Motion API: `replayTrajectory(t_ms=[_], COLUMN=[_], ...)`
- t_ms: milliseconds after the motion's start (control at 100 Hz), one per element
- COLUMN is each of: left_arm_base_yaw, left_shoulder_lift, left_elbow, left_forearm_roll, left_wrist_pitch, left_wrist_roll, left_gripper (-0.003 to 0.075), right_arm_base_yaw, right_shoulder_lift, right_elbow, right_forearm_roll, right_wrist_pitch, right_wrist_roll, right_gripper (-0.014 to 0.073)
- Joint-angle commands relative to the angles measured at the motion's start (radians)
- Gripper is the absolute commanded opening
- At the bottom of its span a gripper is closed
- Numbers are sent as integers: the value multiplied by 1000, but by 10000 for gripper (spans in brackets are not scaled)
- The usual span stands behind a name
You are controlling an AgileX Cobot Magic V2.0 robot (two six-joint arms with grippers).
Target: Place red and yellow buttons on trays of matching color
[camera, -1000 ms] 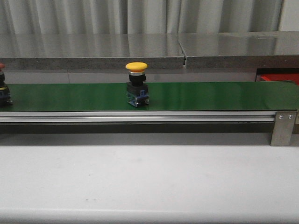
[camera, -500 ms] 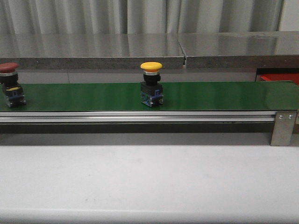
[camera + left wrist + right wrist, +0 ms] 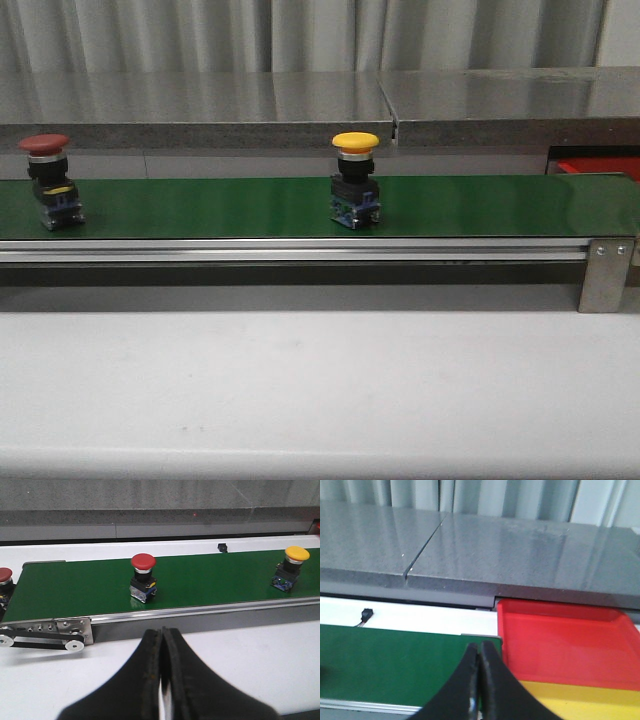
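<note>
The yellow button (image 3: 356, 186) stands upright mid-belt (image 3: 480, 205), the red button (image 3: 50, 183) near the belt's left end. Both end effectors — left (image 3: 163, 640), right (image 3: 480, 655) — are clenched, empty, short of the belt. The left looks nearer the red button; the red tray (image 3: 565, 640) lies past the belt's right end.

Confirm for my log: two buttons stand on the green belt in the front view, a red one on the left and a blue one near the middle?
Not quite. The middle button has a yellow cap, not blue, as the front view shows. The red button stands left on the green belt.
</note>
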Motion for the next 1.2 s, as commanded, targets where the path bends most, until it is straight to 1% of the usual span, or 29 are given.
replayTrajectory(t_ms=[0,290,370,440,480,490,510,560,580,610,630,680,710,880,1030,1190], left_arm_base_yaw=[-7,-7,-7,-7,-7,-7,-7,-7,-7,-7,-7,-7,-7,-7,-7,-7], left_shoulder_lift=[9,9,9,9,9,9,9,9,9,9,9,9,9,9,9,9], left_elbow=[-27,-27,-27,-27,-27,-27,-27,-27,-27,-27,-27,-27,-27,-27,-27,-27], left_forearm_roll=[-22,-22,-22,-22,-22,-22,-22,-22,-22,-22,-22,-22,-22,-22,-22,-22], left_wrist_pitch=[-75,-75,-75,-75,-75,-75,-75,-75,-75,-75,-75,-75,-75,-75,-75,-75], left_wrist_roll=[-9,-9,-9,-9,-9,-9,-9,-9,-9,-9,-9,-9,-9,-9,-9,-9], left_gripper=[-20,-20,-20,-20,-20,-20,-20,-20,-20,-20,-20,-20,-20,-20,-20,-20], right_arm_base_yaw=[32,161,199,228,242,244,251,263,267,273,278,287,293,312,318,318], right_shoulder_lift=[87,354,420,477,510,521,532,570,586,613,624,667,689,822,934,1024], right_elbow=[-105,-321,-377,-428,-459,-464,-480,-517,-533,-562,-573,-622,-647,-799,-919,-996], right_forearm_roll=[3,3,3,3,3,3,3,3,3,3,3,6,7,22,51,115], right_wrist_pitch=[0,179,231,280,306,310,323,355,369,398,410,461,487,654,786,859], right_wrist_roll=[0,-23,-23,-27,-27,-27,-27,-31,-36,-49,-55,-56,-56,-59,-117,-160], right_gripper=[-65,-62,-18,82,170,204,239,385,420,500,539,600,612,612,612,610])
